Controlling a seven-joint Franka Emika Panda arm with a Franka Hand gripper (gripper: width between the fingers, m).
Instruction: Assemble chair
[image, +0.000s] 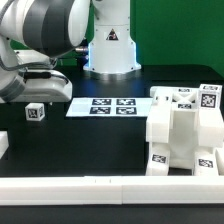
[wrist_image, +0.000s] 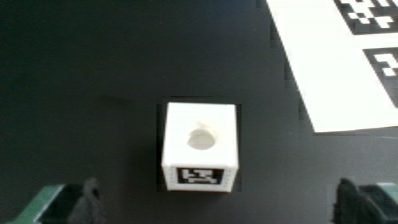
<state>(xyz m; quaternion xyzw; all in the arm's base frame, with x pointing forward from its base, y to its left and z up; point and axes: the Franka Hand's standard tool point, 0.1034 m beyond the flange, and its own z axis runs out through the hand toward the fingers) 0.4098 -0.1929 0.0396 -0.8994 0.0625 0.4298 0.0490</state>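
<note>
Fingertips (wrist_image: 63, 200) of my tool (wrist_image: 222, 205) stand wide, holding nothing; block (wrist_image: 199, 143) lies centred just ahead, probably upright, marker board (wrist_image: 347, 60) beyond.

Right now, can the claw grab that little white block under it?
Probably yes. The claw is wide open right over the little white block, which lies alone on the black table, apart from the marker board. Nothing blocks the way down.
</note>
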